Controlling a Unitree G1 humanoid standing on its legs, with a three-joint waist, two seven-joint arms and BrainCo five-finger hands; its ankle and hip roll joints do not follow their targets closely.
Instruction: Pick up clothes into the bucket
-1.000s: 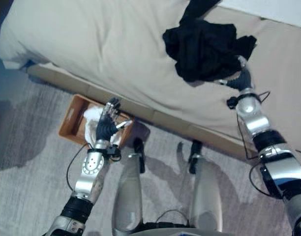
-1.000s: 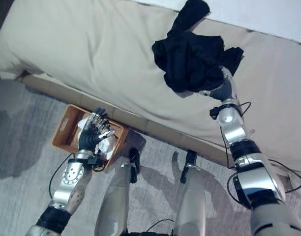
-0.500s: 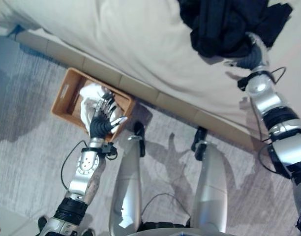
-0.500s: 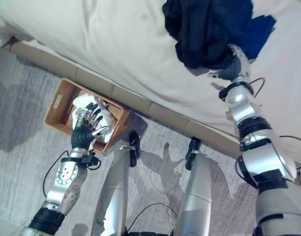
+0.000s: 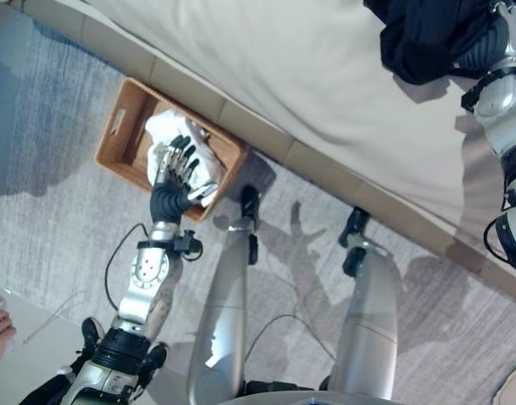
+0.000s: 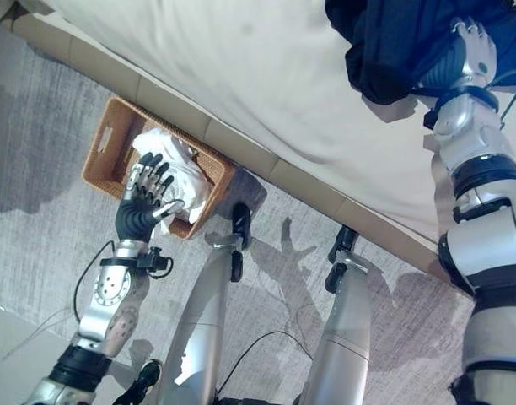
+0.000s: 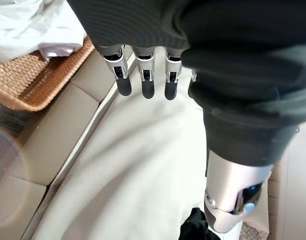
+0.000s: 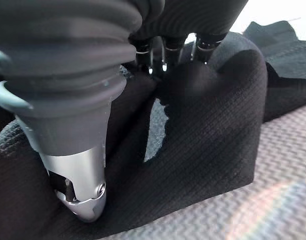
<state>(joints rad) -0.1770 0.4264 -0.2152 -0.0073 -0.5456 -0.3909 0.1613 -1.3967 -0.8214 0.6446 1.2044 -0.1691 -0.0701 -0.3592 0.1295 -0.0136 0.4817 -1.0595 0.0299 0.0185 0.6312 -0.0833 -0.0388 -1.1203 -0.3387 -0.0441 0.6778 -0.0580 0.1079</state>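
Your right hand, upper right of frame, is pressed open into the black garment lying on the beige bed. Your left hand hovers released over the wicker basket, left of centre, which holds white clothing.

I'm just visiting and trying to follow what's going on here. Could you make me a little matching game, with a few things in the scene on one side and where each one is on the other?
Things:
1. black garment
2. white cloth
3. left hand
4. wicker basket

Places:
A. inside the basket
B. on the floor beside the bed
C. on the bed, right hand buried in it
D. fingers straight, above the basket's near edge

Pairs: 1-C, 2-A, 3-D, 4-B
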